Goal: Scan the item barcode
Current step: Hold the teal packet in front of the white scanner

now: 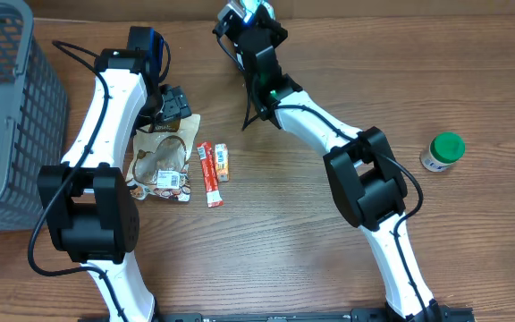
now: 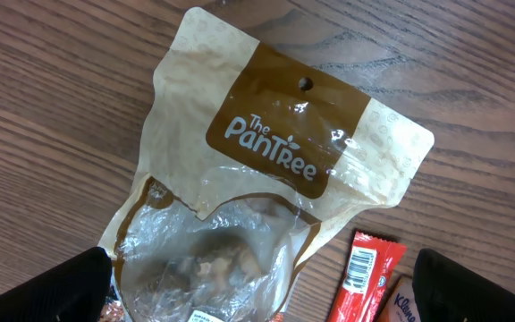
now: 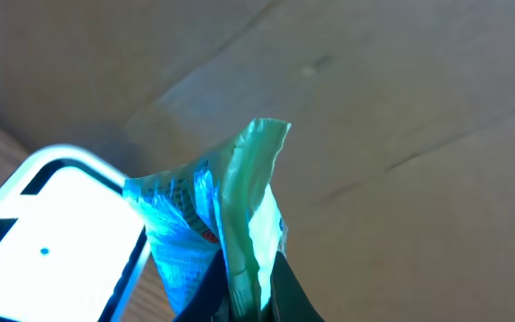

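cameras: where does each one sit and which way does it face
Overhead: above the table, looking straight down; left arm and right arm show.
Left wrist: on the left arm, looking down at the pouch; open fingertips show.
Right wrist: on the right arm, facing a brown backdrop; shut fingers pinch a blue-green packet.
Shared: overhead and left wrist both show pouch and red bar.

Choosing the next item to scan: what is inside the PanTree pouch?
The PanTree pouch shows brownish snack pieces through its clear window; its opaque printed top hides anything higher up.

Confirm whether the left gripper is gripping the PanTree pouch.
No, the left gripper stands wide open over the PanTree pouch.
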Controlling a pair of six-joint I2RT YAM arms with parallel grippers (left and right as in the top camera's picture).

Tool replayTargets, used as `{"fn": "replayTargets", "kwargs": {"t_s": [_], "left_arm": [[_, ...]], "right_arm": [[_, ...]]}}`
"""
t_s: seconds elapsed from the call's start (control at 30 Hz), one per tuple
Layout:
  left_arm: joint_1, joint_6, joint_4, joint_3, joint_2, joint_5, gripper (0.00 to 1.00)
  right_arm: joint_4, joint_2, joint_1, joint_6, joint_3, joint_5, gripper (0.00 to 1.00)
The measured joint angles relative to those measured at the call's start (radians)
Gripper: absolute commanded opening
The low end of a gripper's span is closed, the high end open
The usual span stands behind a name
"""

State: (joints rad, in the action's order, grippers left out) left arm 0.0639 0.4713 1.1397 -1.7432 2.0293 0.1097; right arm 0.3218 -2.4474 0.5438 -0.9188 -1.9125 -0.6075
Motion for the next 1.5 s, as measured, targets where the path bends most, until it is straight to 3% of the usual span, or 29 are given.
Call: {"fn": "replayTargets", "kwargs": {"t_s": [1.13, 1.5], "left_arm": [[0.0, 0.0, 0.0, 0.0, 0.0, 0.0, 1.0], [0.0, 0.0, 0.0, 0.0, 0.0, 0.0, 0.99]], "right_arm": [[0.023, -0.019, 0.0, -0.027, 0.0, -0.004, 0.04], [-0.041, -0.019, 0.0, 0.084, 0.0, -0.008, 0.03]]}}
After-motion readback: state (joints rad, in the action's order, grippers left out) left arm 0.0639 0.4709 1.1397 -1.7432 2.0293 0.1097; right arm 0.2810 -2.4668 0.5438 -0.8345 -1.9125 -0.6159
